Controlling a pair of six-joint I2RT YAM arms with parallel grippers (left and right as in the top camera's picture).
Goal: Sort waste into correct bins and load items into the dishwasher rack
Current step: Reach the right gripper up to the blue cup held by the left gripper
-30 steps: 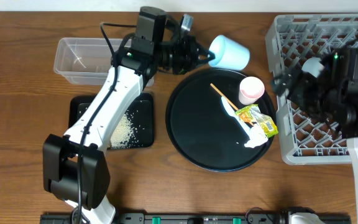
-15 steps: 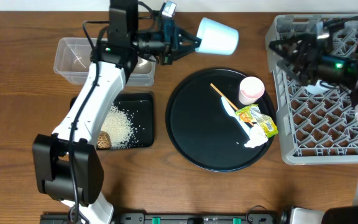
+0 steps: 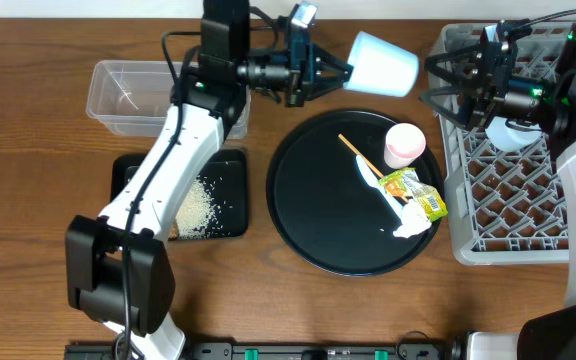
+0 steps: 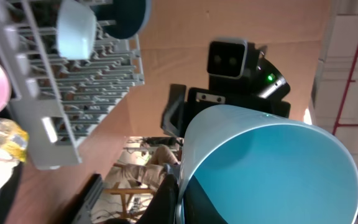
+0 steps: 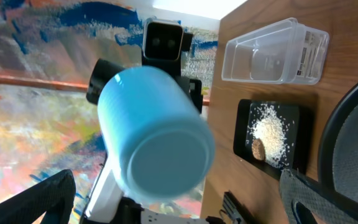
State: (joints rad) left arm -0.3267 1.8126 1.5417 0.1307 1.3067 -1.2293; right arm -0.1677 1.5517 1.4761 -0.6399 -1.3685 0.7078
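Gripping one light-blue cup, left claw, one pink cup apart

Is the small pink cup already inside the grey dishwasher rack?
No, the pink cup stands on the round black tray, outside the rack.

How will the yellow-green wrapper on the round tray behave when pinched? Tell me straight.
The wrapper looks crinkled and thin, so it is probably floppy and very light. It lies against the white napkin, so lifting may drag that along. Its film surface could slip from the jaws.
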